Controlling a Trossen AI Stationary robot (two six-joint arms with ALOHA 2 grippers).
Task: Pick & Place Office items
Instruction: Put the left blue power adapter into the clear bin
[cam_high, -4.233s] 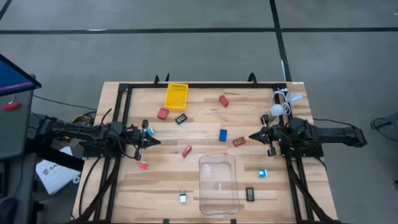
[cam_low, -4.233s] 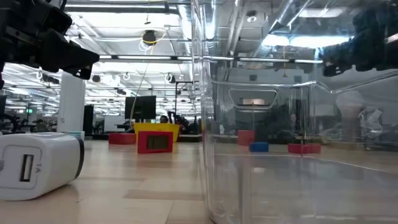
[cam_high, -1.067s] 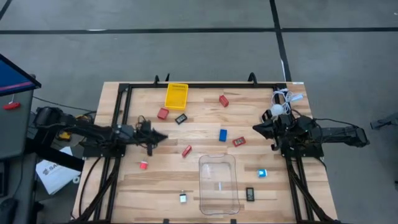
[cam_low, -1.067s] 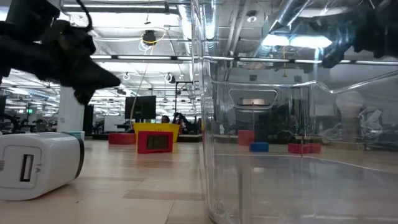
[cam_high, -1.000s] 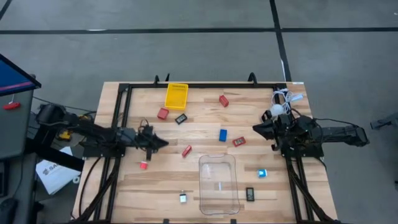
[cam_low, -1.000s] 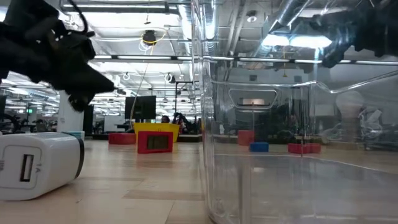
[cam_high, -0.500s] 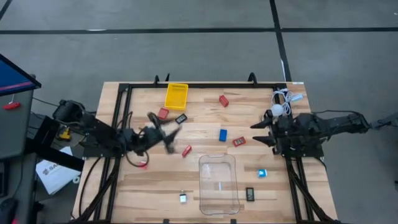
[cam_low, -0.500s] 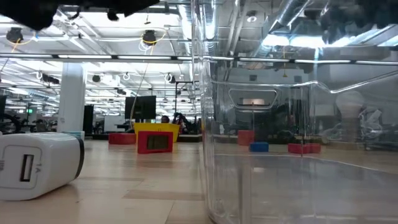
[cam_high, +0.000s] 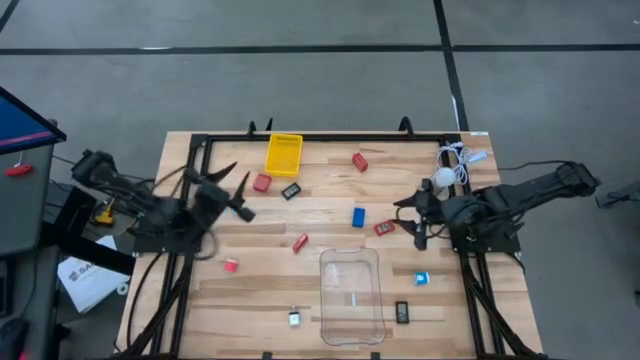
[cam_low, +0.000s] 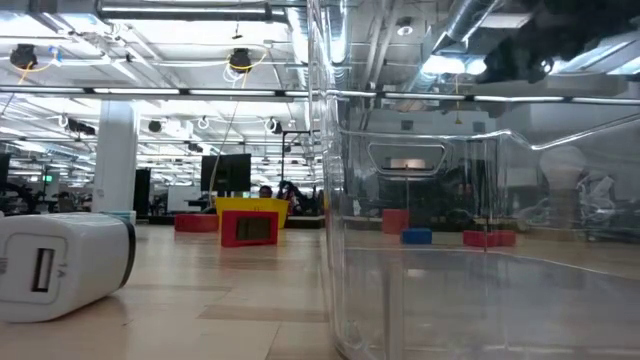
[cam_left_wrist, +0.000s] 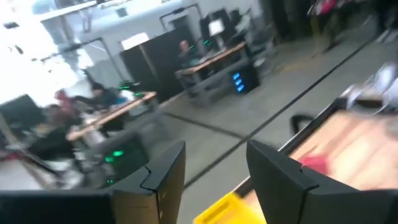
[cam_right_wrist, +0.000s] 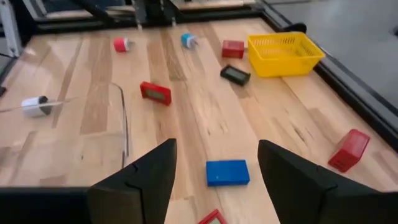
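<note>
Small office items lie scattered flat on the wooden table: a blue block (cam_high: 358, 216), red blocks (cam_high: 262, 182) (cam_high: 359, 161), flat red pieces (cam_high: 384, 228) (cam_high: 300, 242), black rectangles (cam_high: 291, 190) (cam_high: 402, 312), a cyan bit (cam_high: 423, 278) and a white bit (cam_high: 294, 318). My left gripper (cam_high: 235, 192) hangs open above the table's left side, near the red block, with nothing between its fingers (cam_left_wrist: 161, 177). My right gripper (cam_high: 409, 220) stands open beside the flat red piece; the blue block (cam_right_wrist: 227, 172) lies just ahead of its fingers.
A clear plastic bin (cam_high: 350, 295) stands at the near middle and fills much of the low view (cam_low: 420, 200). A yellow tray (cam_high: 283, 153) sits at the far edge. A white round lamp-like thing with coiled cable (cam_high: 447, 172) lies at the far right. A black frame (cam_high: 300, 139) borders the table.
My left gripper has opened, risen out of the low view, swung first toward the table's middle, then back toward the far left, turning as it went. My right gripper has opened and tipped down a little toward the flat red piece. No item has moved.
</note>
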